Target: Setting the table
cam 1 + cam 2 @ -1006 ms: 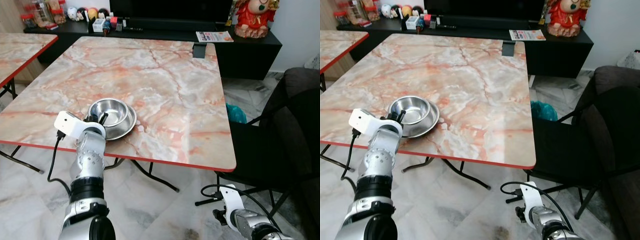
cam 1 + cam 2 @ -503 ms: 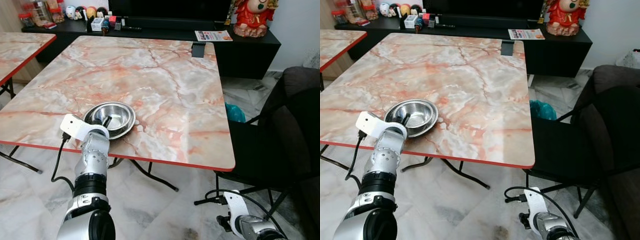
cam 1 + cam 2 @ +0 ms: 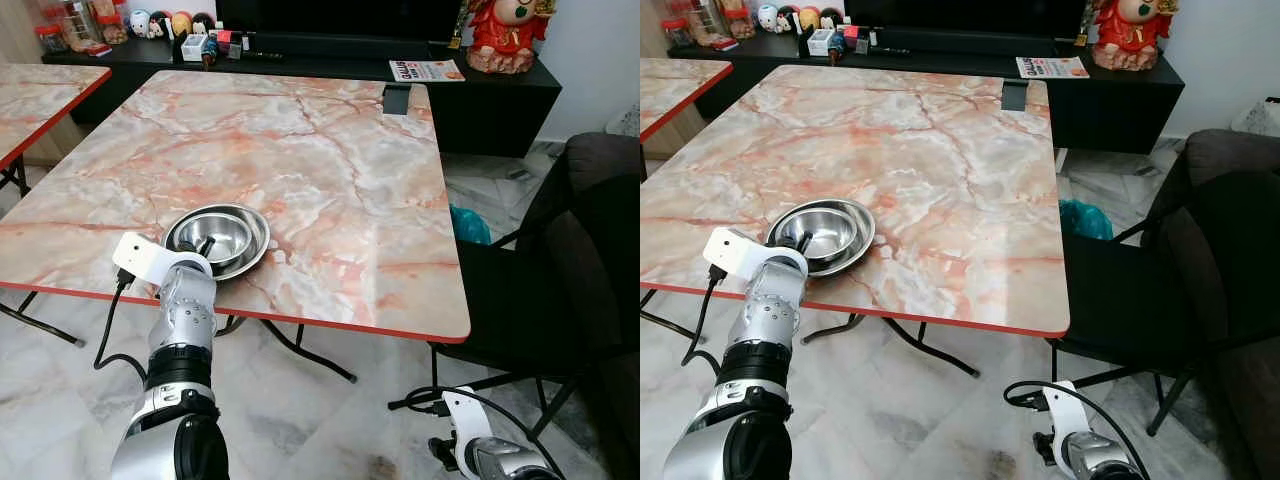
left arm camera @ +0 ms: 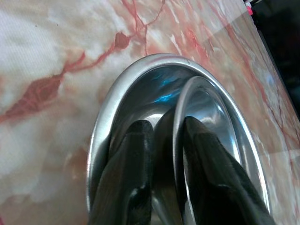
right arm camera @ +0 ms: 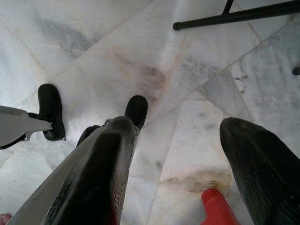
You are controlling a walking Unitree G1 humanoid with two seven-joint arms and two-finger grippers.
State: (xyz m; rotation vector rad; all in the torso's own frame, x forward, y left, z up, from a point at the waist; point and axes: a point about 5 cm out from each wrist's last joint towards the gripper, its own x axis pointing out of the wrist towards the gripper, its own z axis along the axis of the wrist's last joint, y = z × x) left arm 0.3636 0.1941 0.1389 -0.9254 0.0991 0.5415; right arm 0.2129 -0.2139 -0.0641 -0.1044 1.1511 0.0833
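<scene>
Two nested steel bowls sit near the front left edge of the marble table [image 3: 350,180]. The inner bowl [image 3: 222,231] rests inside the wider outer bowl [image 3: 252,258]. My left gripper [image 3: 205,246] reaches over the table's edge. In the left wrist view the left gripper [image 4: 166,126] is partly open around the inner bowl's [image 4: 206,101] near rim. One finger is inside that bowl and the other is between it and the outer bowl [image 4: 140,70]. My right gripper [image 5: 180,126] hangs open low over the floor, holding nothing.
A black chair [image 3: 570,280] stands close to the table's right side, with a teal bag [image 3: 470,225] on the floor beside it. A second marble table [image 3: 40,95] is at the left. A black cabinet [image 3: 480,95] with small items runs along the back.
My left gripper has let go of the inner bowl's rim, and the bowl has settled lower and slightly to the left. My right arm has sunk lower in view.
</scene>
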